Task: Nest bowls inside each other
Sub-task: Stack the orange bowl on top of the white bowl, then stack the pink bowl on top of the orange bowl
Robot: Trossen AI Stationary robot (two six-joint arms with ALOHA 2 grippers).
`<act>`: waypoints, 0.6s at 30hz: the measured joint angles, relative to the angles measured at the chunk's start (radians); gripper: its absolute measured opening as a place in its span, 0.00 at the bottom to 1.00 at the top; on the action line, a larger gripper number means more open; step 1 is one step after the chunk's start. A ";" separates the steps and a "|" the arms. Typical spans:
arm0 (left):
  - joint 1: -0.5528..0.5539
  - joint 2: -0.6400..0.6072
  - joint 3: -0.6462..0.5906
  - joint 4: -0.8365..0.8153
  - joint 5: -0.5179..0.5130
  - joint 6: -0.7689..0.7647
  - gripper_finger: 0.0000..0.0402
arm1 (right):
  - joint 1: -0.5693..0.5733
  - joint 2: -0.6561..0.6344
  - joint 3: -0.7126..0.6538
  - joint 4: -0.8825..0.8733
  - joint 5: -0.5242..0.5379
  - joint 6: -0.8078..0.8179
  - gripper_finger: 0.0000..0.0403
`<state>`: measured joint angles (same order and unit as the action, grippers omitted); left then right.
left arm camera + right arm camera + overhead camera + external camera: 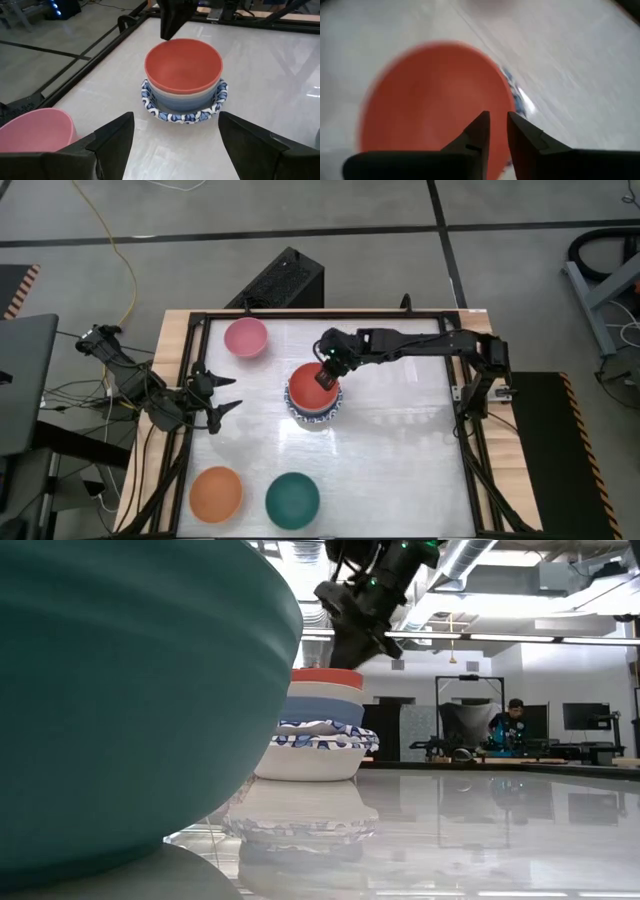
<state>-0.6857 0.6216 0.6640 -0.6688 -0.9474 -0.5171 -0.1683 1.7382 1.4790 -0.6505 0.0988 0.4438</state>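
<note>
Three Bowls Left Loose, One Stack Growing

Several bowls already sit nested at the table's middle: the red bowl (312, 389) on top, pale and blue ones under it, and a white bowl with a blue-patterned rim (183, 111) at the bottom. My right gripper (326, 377) hangs just above the red bowl's rim, fingers drawn close with only a narrow gap between them and nothing in it (the right wrist view shows clear space between the tips). I judge it hangs there because the red bowl has been seated and the rim is no longer mine to pinch.

My left gripper (222, 402) waits at the table's left edge, fingers spread wide and empty, facing the stack; from there it can reach the pink bowl (245, 337) nearby. The orange bowl (216, 492) and the dark green bowl (292, 498) stand apart along the near edge, not yet nested.

No brand, label or writing can be read anywhere
</note>
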 joint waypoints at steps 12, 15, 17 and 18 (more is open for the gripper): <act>0.000 0.000 0.000 0.002 -0.001 -0.002 0.69 | 0.012 -0.006 -0.077 0.032 0.032 0.029 0.14; 0.000 0.000 0.000 0.002 -0.003 -0.002 0.69 | 0.011 -0.024 -0.077 0.078 0.032 0.021 0.14; 0.000 0.000 0.000 0.002 -0.004 -0.002 0.69 | 0.011 -0.038 -0.077 0.101 0.032 0.019 0.14; 0.000 0.000 0.000 0.003 -0.006 -0.002 0.69 | 0.011 -0.048 -0.077 0.117 0.033 0.019 0.14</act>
<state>-0.6857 0.6220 0.6640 -0.6655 -0.9536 -0.5194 -0.1570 1.6904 1.4017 -0.5334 0.1313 0.4625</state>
